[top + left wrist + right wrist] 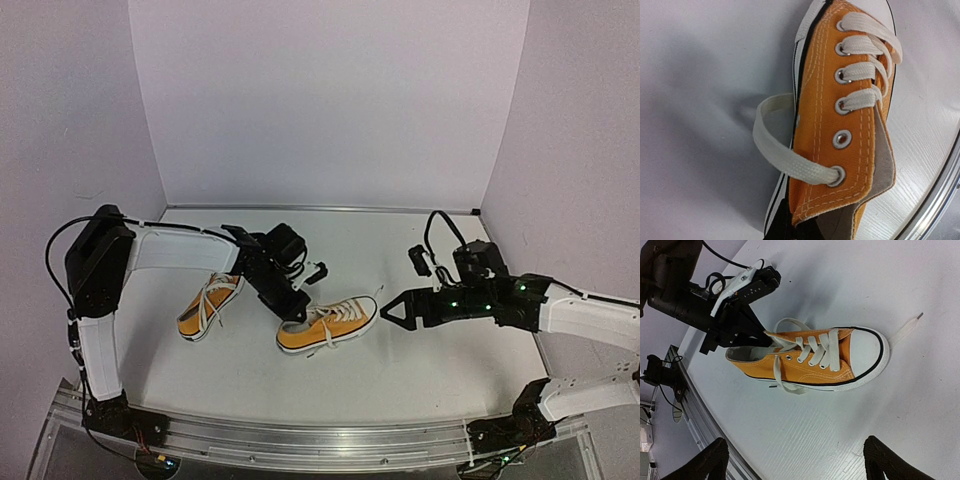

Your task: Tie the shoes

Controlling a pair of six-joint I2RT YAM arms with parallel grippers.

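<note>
Two orange-yellow shoes with white laces lie on the white table. One shoe [209, 306] lies at the left, its laces loose. The other shoe [328, 324] lies in the middle, toe to the right. My left gripper [296, 306] is at its heel end. In the left wrist view the dark fingertips [782, 226] straddle the side wall of this shoe [840, 110], shut on it, and a lace [775, 147] loops out from the top eyelet. My right gripper [386, 312] is open and empty just right of the toe. Its fingers [707, 460] frame the shoe [810, 365] from the near side.
A loose lace end [905, 331] trails on the table beyond the toe cap. A metal rail [300, 440] runs along the near edge. White walls [320, 100] close in the back and both sides. The left arm [180, 250] reaches over the table behind the left shoe.
</note>
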